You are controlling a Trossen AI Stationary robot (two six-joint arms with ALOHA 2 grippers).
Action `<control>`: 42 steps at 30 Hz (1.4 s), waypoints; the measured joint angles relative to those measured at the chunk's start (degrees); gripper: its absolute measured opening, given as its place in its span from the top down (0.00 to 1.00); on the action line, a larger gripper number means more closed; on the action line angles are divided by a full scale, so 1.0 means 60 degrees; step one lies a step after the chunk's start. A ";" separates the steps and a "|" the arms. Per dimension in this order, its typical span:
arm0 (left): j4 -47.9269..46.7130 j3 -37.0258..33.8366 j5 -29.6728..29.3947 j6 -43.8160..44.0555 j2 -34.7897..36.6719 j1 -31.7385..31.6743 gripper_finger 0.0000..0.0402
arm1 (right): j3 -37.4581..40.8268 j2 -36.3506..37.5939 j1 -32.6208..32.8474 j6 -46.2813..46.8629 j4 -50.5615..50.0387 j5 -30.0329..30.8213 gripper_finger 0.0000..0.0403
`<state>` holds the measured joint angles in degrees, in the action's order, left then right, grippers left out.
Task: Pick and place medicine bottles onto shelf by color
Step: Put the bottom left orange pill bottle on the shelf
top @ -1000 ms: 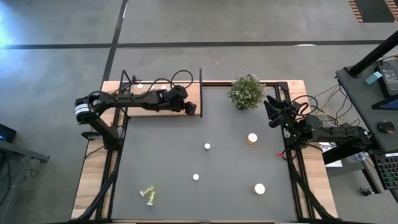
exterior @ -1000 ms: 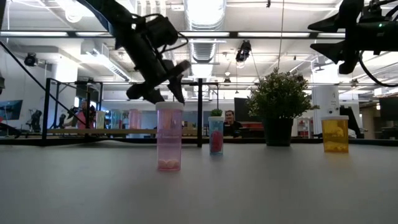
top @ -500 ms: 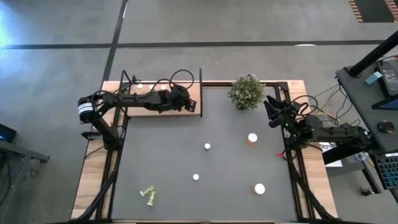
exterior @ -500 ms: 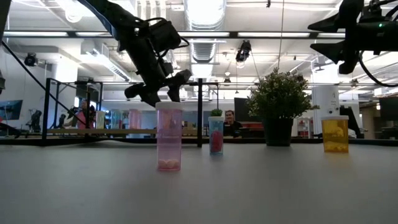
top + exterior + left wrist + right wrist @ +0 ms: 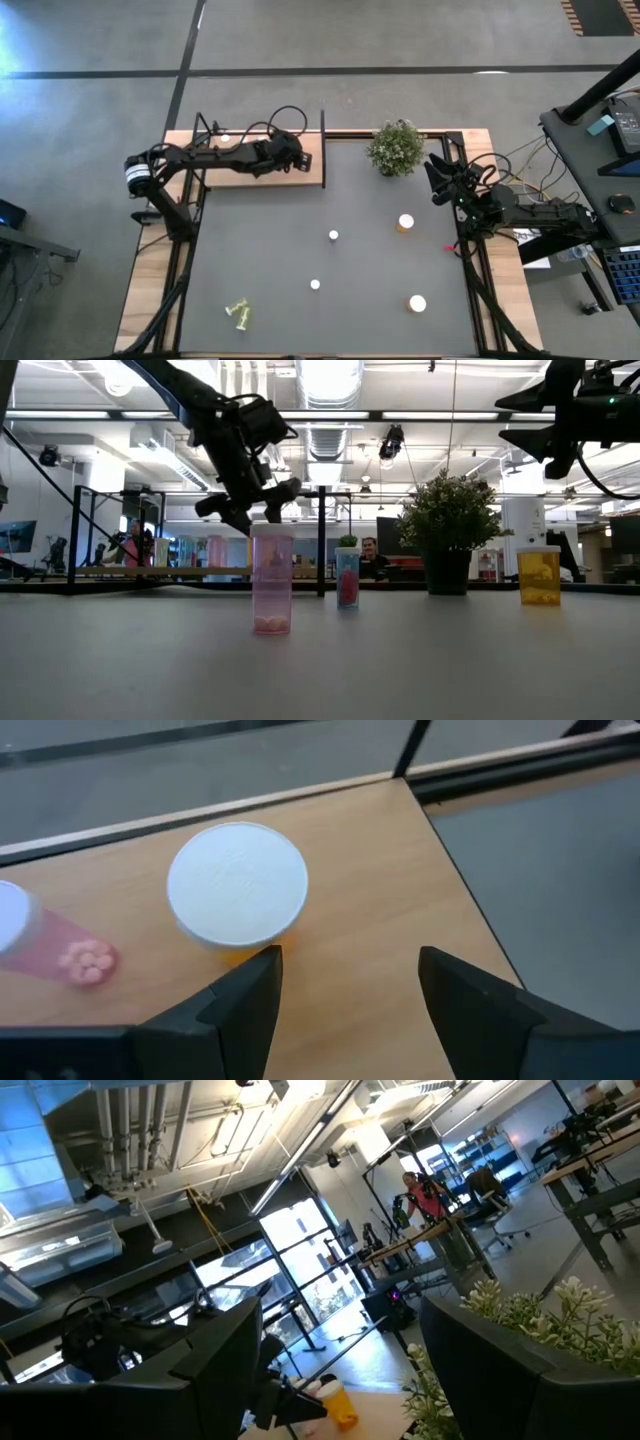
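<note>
My left gripper (image 5: 296,160) hovers open over the light-wood shelf (image 5: 230,172) at the far left. In the left wrist view its fingers (image 5: 258,995) stand just short of an orange bottle with a white cap (image 5: 237,885), touching nothing. That bottle stands upright on the shelf board, with a pink bottle (image 5: 45,935) beside it. More bottles stand on the dark tabletop: pink (image 5: 272,578), bluish-pink (image 5: 347,578) and orange (image 5: 539,575). A yellow-green one (image 5: 238,314) lies on its side near the front. My right gripper (image 5: 437,180) waits open at the right edge.
A bushy potted plant (image 5: 396,147) stands at the far middle of the table. White-capped bottles (image 5: 333,236) (image 5: 315,285) and orange ones (image 5: 405,223) (image 5: 417,303) are scattered over the right half. A black post (image 5: 323,150) rises at the shelf's right end.
My left gripper has drawn back from the shelf's near right corner toward the table's far left, staying over the shelf. Its wrist has swung, so the fingers now lie closer to level. The gap between its fingers has not changed.
</note>
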<state>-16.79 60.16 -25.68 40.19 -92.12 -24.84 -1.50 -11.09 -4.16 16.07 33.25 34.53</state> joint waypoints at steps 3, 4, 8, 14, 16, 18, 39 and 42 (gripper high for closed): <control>-0.0003 0.0000 -0.0039 -0.0001 0.0000 -0.0087 0.45 | 0.0000 0.0000 0.0001 -0.0001 -0.0003 0.0000 0.35; -0.0005 0.0000 -0.0040 -0.0001 0.0000 -0.0106 0.45 | 0.0000 0.0000 0.0003 -0.0003 -0.0003 0.0003 0.35; -0.0015 0.0000 -0.0046 -0.0001 0.0002 -0.0117 0.45 | 0.0000 0.0002 0.0001 -0.0003 -0.0003 0.0003 0.35; -0.0023 0.0143 -0.0025 -0.0004 0.0158 -0.0078 0.45 | 0.0000 0.0000 0.0001 -0.0003 -0.0003 0.0001 0.35; 0.0021 0.0282 -0.0014 -0.0040 0.0246 -0.0059 0.45 | 0.0000 0.0000 0.0000 0.0000 -0.0003 0.0003 0.35; 0.0016 0.0421 0.0010 -0.0188 0.0250 -0.0059 0.45 | 0.0000 0.0000 0.0003 -0.0003 -0.0003 0.0000 0.35; -0.0138 0.1333 0.0026 -0.1072 -0.0772 -0.0435 0.45 | 0.0000 0.0000 0.0003 -0.0003 0.0000 0.0001 0.35; -0.0291 0.1357 0.0026 -0.1072 -0.0772 -0.0456 0.45 | 0.0000 0.0000 0.0000 -0.0003 0.0000 0.0003 0.35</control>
<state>-18.54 68.30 -25.52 33.76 -96.75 -27.57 -1.50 -11.09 -4.16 16.06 33.26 34.54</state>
